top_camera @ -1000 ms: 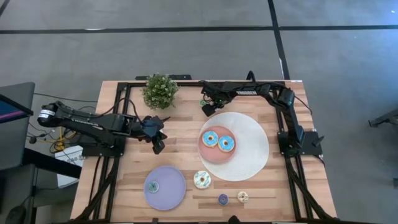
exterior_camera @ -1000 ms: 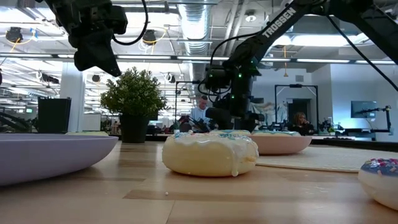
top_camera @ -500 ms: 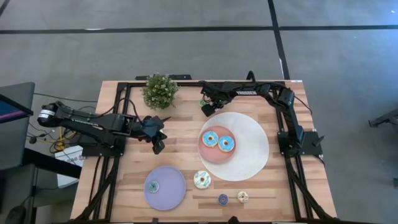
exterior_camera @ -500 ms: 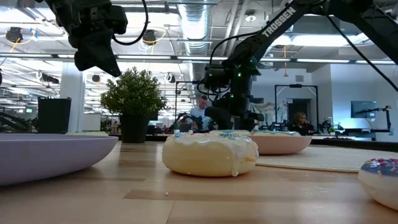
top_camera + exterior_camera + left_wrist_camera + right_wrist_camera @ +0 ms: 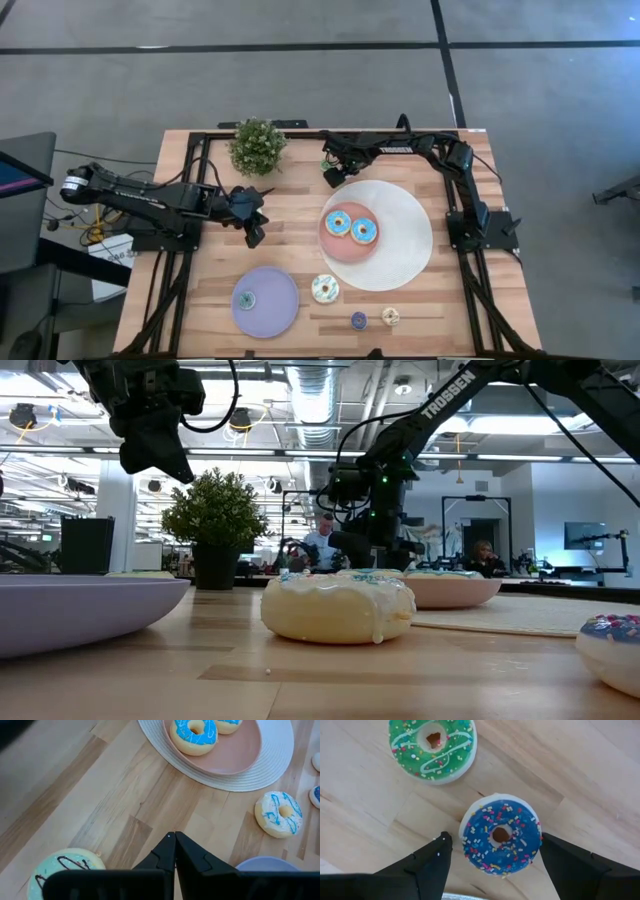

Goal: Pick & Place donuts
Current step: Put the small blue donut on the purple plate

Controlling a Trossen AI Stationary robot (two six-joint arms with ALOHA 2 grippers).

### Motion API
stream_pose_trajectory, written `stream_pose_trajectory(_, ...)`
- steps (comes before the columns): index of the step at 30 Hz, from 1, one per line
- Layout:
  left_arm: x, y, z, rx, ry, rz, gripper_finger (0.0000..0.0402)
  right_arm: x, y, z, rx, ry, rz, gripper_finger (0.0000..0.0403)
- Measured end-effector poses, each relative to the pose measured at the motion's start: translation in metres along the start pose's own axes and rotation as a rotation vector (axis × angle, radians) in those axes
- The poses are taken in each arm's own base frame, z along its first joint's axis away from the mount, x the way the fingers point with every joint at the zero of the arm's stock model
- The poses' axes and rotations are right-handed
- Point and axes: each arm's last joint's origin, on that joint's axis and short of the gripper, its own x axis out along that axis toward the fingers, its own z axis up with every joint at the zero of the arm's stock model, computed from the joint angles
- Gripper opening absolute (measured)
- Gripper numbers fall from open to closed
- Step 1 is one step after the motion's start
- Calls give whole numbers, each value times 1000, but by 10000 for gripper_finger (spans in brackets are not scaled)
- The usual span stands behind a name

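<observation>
The round pink plate holds two blue-iced ring donuts, near the right gripper, whose spread fingers straddle a sprinkled blue donut on wood, while the left gripper is closed and empty.

Grey floor, bright ceiling lights

A robotics lab in a large open hall is shown. A wooden bench fitted with a black metal frame is set on a grey concrete floor. Beyond it, rows of ceiling lights, exposed ducts, a seated person and screens are seen among other workstations.
</observation>
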Motion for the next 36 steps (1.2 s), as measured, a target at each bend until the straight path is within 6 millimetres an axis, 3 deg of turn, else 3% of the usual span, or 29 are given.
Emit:
stream_pose_trajectory(7,0,0,0,0,0,0,0,0,0,-1,7,10,8,280)
stream_pose_trajectory(18,0,0,0,0,0,0,0,-1,0,-1,6,12,15,219)
stream_pose_trajectory(26,0,0,0,-1,0,0,0,-6,1,-1,3,7,18,201)
stream_pose_trajectory(30,0,0,0,-1,1,0,0,-23,7,-2,-11,-39,30,198)
stream_pose_trajectory(36,0,0,0,6,4,2,0,-72,27,-14,-68,-143,82,200)
